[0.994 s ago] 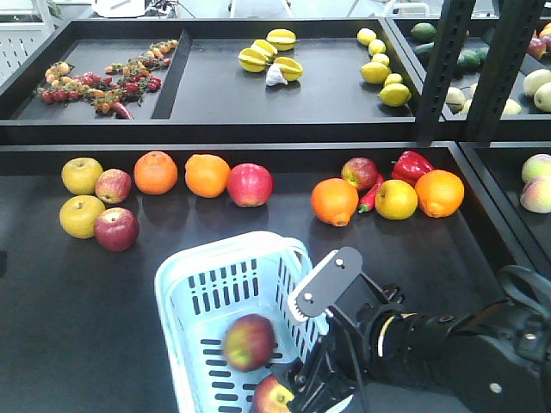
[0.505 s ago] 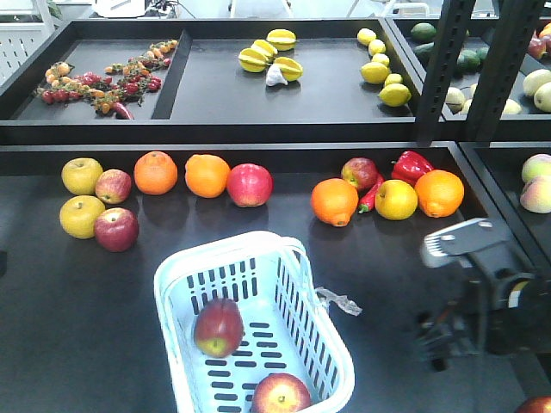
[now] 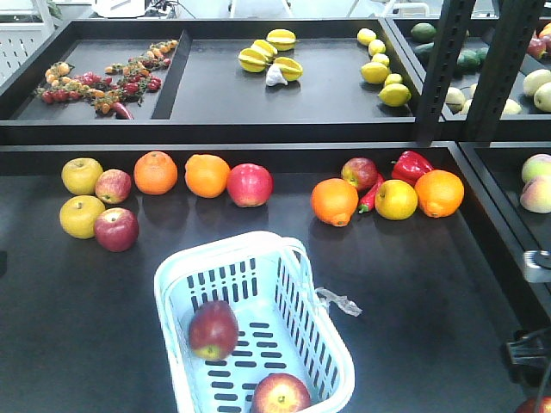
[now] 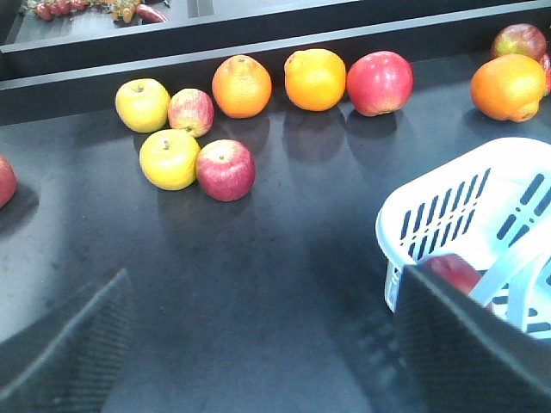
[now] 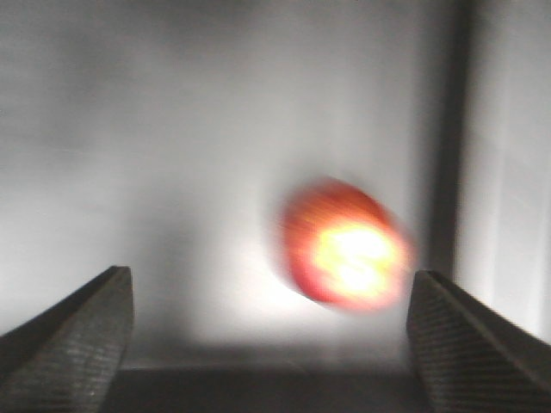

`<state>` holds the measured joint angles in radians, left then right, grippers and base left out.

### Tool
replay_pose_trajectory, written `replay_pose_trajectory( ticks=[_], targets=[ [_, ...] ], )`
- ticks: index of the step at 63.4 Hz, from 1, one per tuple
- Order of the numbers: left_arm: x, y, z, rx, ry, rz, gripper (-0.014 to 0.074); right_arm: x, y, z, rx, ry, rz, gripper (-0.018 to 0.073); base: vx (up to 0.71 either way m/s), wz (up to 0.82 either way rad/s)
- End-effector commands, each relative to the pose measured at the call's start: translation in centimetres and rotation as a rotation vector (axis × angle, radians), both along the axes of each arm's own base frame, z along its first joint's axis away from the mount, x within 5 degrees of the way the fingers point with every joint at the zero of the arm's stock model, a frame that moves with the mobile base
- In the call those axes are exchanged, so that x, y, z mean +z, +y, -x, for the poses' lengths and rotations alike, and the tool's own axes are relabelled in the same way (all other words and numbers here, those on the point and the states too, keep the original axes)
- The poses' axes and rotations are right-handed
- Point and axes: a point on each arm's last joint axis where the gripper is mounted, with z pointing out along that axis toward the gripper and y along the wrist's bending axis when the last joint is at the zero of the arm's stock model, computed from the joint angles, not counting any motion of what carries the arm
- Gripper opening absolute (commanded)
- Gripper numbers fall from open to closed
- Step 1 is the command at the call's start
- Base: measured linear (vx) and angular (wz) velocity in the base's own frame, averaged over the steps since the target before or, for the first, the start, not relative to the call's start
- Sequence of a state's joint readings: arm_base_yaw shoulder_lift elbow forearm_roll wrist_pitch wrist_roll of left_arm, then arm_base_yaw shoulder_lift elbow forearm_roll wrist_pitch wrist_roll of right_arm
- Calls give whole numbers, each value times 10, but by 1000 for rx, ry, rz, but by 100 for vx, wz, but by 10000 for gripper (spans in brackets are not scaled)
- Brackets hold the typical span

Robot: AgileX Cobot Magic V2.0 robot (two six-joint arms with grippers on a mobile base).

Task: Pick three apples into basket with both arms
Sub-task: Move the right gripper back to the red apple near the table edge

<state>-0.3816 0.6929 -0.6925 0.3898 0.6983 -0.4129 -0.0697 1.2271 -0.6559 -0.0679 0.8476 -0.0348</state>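
Note:
The pale blue-white basket (image 3: 320,342) stands at the front middle of the dark shelf. Two red apples lie in it, one on the left (image 3: 213,329) and one at the near end (image 3: 280,394). A third red apple (image 3: 535,404) peeks in at the bottom right corner. The right wrist view shows it blurred (image 5: 344,245), ahead of my open right gripper (image 5: 271,335) and apart from both fingers. My left gripper (image 4: 263,344) is open over bare shelf, with the basket (image 4: 430,202) by its right finger (image 4: 469,344). Of the right arm (image 3: 525,353), only a dark edge shows.
Yellow apples (image 3: 82,175), small red apples (image 3: 116,228), oranges (image 3: 156,172) and a big red apple (image 3: 250,184) line the shelf's back left. More oranges (image 3: 334,201), an apple (image 3: 359,173) and a red pepper (image 3: 411,164) sit back right. A black post (image 3: 443,73) rises at right.
The right arm has pulled away rightward, almost out of the front view. The apple it dropped rolled to the basket's left side and lies still.

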Motion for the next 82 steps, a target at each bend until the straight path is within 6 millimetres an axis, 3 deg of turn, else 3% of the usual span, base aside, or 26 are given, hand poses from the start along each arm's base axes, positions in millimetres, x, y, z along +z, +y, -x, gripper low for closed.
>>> replay_pose_trajectory(
  ticks=[1,16,35,82],
  targets=[
    [12,-1,-2,-14,-77,17,586,12,-8,-2,-45,-60,39,606,0,0],
    [12,-1,-2,-13,-76,16,586,7,-8,0,-48,-37,43,601,0,0],
    [12,-1,-2,-12,-74,15,586,-22,-11,1,-98,55,61,598,0,0],
    [12,-1,-2,-12,-74,15,586,-72,-16,-19,-75,202,91,595,0,0]
  ],
)
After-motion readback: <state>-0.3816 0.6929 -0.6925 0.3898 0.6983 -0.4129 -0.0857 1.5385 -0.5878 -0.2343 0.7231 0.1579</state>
